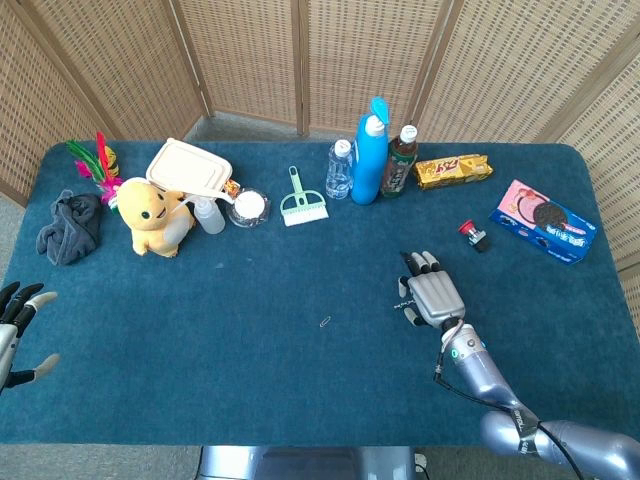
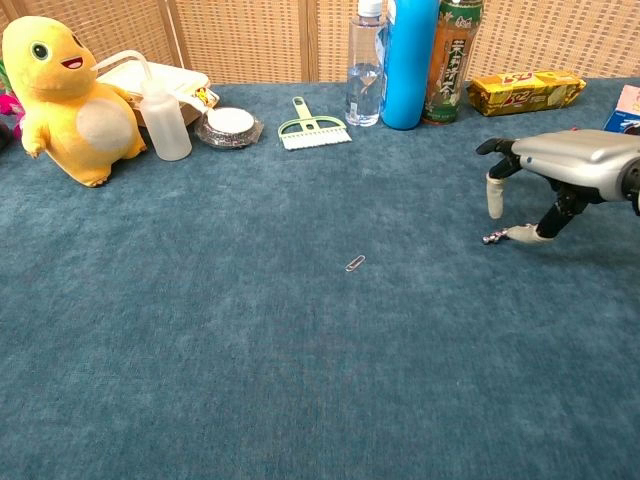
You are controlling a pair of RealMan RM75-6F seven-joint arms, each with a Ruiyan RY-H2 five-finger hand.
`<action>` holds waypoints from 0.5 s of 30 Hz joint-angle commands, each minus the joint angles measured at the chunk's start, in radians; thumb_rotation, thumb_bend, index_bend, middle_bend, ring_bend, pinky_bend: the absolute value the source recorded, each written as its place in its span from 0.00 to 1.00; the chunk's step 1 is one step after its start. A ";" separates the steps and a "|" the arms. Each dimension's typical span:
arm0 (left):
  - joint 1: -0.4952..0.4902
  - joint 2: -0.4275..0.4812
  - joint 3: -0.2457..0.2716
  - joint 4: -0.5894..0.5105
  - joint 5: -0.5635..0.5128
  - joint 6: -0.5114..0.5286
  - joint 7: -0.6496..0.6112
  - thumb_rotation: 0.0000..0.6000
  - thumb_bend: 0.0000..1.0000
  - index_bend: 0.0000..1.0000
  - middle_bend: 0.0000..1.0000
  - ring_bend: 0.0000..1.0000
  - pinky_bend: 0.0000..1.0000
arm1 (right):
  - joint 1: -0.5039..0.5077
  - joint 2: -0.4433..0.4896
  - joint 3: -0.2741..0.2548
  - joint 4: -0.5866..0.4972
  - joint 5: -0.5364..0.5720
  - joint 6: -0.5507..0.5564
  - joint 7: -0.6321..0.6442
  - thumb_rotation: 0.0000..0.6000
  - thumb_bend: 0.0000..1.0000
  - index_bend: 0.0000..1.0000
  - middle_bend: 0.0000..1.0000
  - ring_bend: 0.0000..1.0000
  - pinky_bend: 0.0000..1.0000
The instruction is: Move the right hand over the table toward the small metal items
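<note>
A small paperclip (image 1: 325, 322) (image 2: 355, 263) lies alone mid-table. A beaded metal rod (image 2: 492, 238) lies to its right; only its left end shows in the chest view, and the head view shows that end between my right thumb and finger. That hand hovers palm down over the rod with its fingers apart and curved down, holding nothing. Its thumb tip rests at the carpet beside the rod. My left hand (image 1: 18, 320) hangs off the table's front left corner, fingers spread and empty.
Behind the right hand stand a blue bottle (image 1: 370, 150), a water bottle (image 1: 340, 168) and a tea bottle (image 1: 398, 160). A red-capped item (image 1: 472, 234), a cookie box (image 1: 545, 222) and a snack pack (image 1: 452, 170) lie at the right. A yellow plush (image 1: 152, 215) and a green brush (image 1: 300, 200) sit at the back left.
</note>
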 commanded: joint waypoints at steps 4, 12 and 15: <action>-0.001 0.000 0.001 0.000 0.002 -0.002 0.000 1.00 0.34 0.16 0.12 0.00 0.12 | 0.012 -0.016 -0.011 0.017 0.014 0.002 -0.012 1.00 0.37 0.47 0.00 0.00 0.00; -0.002 0.000 0.001 0.000 0.001 -0.005 -0.004 1.00 0.34 0.16 0.12 0.00 0.13 | 0.023 -0.027 -0.019 0.028 0.013 0.012 -0.006 1.00 0.37 0.47 0.00 0.00 0.00; -0.002 0.000 0.002 0.000 0.002 -0.004 -0.004 1.00 0.34 0.16 0.12 0.00 0.13 | 0.027 -0.029 -0.023 0.034 0.011 0.013 -0.003 1.00 0.38 0.48 0.00 0.00 0.00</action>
